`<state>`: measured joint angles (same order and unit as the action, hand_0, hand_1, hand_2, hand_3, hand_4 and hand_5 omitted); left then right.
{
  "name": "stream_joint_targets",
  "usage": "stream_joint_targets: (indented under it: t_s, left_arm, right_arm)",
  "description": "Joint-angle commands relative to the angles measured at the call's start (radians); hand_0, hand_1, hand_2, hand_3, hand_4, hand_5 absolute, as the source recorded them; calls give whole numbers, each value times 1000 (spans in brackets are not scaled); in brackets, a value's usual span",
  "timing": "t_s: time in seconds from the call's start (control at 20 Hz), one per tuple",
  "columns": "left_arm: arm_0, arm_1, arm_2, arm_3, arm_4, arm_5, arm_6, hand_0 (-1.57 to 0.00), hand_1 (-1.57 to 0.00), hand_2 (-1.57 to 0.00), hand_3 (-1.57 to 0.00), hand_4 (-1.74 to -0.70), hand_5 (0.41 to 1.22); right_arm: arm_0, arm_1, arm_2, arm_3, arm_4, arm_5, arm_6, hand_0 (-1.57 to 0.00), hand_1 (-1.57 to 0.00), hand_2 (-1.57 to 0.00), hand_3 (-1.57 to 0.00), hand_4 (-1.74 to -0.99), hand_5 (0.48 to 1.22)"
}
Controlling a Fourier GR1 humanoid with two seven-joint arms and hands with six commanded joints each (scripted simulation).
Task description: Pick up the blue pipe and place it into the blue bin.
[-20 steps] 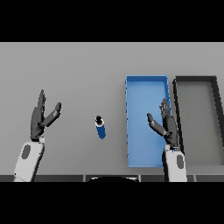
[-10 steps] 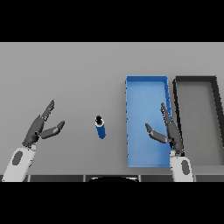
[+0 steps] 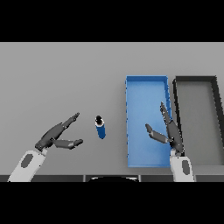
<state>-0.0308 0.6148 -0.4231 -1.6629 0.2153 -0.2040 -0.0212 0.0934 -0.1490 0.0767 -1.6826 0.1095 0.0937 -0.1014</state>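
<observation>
Bare table point(image 3: 65, 74) lies all round the blue pipe point(image 3: 100, 127); the left hand point(image 3: 54, 136) has a clear gap to it; the right hand point(image 3: 168, 131) hangs over the blue bin point(image 3: 145, 85); the dark bin point(image 3: 197, 83) flanks it closely.

No writing, label, brand, number or sign can be read anywhere (every surface is plain).

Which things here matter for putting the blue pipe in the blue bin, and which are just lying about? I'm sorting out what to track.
Part of the job:
- blue pipe, on the table, held by neither hand
- blue bin
- left hand, open, beside the pipe

Just lying about:
- dark bin, right of the blue one
- right hand, open over the blue bin
</observation>
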Motion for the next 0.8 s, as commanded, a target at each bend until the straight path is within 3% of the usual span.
stream_joint_targets:
  t_s: [0.0,0.45,0.5,0.75]
  left_arm:
    - [4,-2,-14,-8,-11,-6,-8,1,1,1,1,-1091,472]
    - [-70,-170,-121,79,-99,4,5,1,1,1,1,-1117,446]
    - [-102,-193,-122,113,-103,4,28,1,1,1,1,-1113,447]
    - [-172,-290,-146,240,-141,5,8,1,1,1,1,-1095,441]
  right_arm:
    - [-2,6,3,0,6,-6,-13,1,1,1,1,-1248,612]
    - [23,10,3,-28,-8,0,-2,1,1,1,1,-1275,615]
    - [21,6,0,-37,-7,-2,1,1,1,1,1,-1276,613]
    - [35,2,-12,-25,-12,-3,-2,1,1,1,1,-1266,598]
